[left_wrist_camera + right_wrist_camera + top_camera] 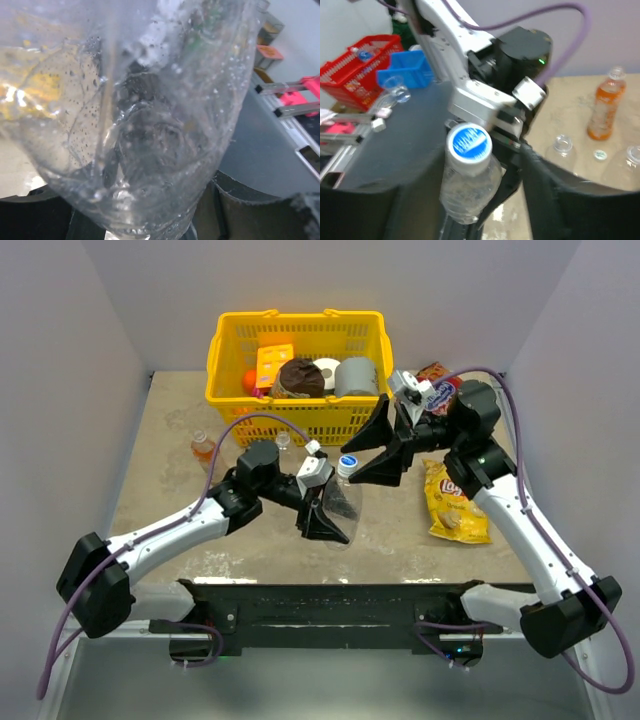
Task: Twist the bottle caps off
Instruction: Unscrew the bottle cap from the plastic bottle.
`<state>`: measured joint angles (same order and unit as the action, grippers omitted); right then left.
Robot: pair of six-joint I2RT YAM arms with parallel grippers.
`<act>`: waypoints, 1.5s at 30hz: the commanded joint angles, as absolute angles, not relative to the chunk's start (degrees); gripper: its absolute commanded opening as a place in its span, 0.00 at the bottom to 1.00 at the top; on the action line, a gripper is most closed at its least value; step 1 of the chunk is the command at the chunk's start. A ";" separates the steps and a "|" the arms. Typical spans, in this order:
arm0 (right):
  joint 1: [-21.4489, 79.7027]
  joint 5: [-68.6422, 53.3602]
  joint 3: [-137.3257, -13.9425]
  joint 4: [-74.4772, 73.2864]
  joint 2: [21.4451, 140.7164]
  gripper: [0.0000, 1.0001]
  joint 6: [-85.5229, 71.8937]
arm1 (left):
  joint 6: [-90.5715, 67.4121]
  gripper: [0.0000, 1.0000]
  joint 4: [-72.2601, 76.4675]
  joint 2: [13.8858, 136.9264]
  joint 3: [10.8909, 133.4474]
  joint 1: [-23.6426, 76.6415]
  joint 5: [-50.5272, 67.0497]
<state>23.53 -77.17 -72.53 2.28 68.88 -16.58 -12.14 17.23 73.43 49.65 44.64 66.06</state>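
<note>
My left gripper is shut on a clear bottle and holds it tilted above the table's near middle. The bottle's wet body fills the left wrist view. Its blue-faced cap is on and faces the right wrist camera. My right gripper is open, with one finger on each side of that cap and a gap on the right side. An orange-drink bottle and a clear bottle with an open neck stand at the back left. A loose cap lies on the table near them.
A yellow basket with a grey can and other goods stands at the back. A yellow chip bag lies at the right, with snack packets behind it. A black bar runs along the near edge.
</note>
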 commanded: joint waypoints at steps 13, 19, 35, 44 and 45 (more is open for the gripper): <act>28.81 -24.54 -65.57 2.90 57.31 0.77 -21.80 | -2.99 0.31 10.73 69.43 54.58 44.12 29.72; 33.13 -19.69 -66.97 2.46 58.62 0.71 -19.60 | -3.25 0.30 8.79 71.01 55.72 44.21 27.07; 34.63 -20.13 -67.68 4.22 61.08 0.58 -19.16 | -3.16 0.29 7.82 72.51 56.16 44.65 26.19; 34.80 -20.92 -67.59 3.87 61.26 0.37 -18.99 | -3.08 0.28 7.91 72.60 56.25 44.74 27.24; 34.72 -21.27 -67.76 3.61 61.61 0.29 -18.98 | -3.16 0.28 7.91 72.51 56.25 44.74 27.33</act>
<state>34.50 -21.52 -65.93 2.02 61.39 -19.70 -4.67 6.20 72.66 53.58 44.42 26.72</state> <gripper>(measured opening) 0.387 0.607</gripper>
